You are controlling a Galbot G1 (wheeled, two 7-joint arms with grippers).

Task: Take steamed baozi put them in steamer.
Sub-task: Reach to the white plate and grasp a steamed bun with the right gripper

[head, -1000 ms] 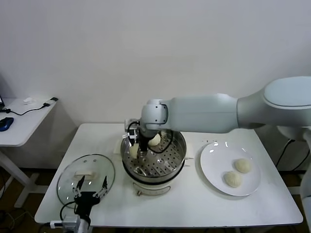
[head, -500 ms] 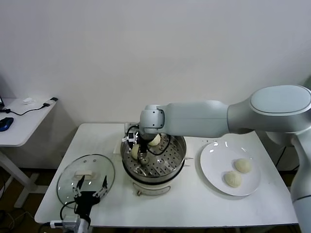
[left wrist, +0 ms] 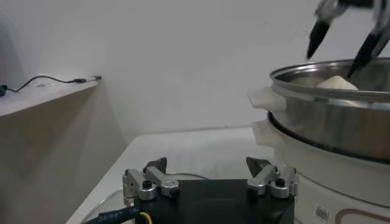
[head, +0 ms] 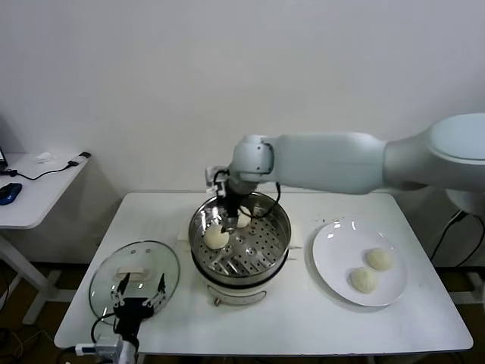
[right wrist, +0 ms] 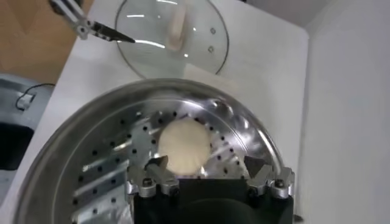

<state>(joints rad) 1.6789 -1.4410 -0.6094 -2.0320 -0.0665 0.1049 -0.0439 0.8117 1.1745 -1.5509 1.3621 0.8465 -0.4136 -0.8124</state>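
Note:
The steel steamer [head: 282, 227] stands mid-table on its white base. Two steamed baozi lie on its perforated tray: one [head: 217, 236] at the left, one [head: 243, 221] farther back, partly behind the fingers. My right gripper [head: 227, 214] hovers open just above the left baozi [right wrist: 183, 146], fingers apart and holding nothing [right wrist: 206, 164]. Two more baozi [head: 378, 258] [head: 364, 280] rest on the white plate [head: 337, 246] at the right. My left gripper [head: 139, 293] stays low at the table's front left, open and empty [left wrist: 210, 165]; from its wrist view the steamer [left wrist: 341, 119] rises close by.
The round glass lid [head: 134, 274] lies flat left of the steamer, right under the left gripper; the right wrist view shows the same lid [right wrist: 173, 36]. A side table [head: 34, 189] with cables stands at the far left.
My right gripper has gone from mostly open to fully open, leaving a baozi on the steamer tray's left part, and it has risen out of the pot. The left arm has stayed still.

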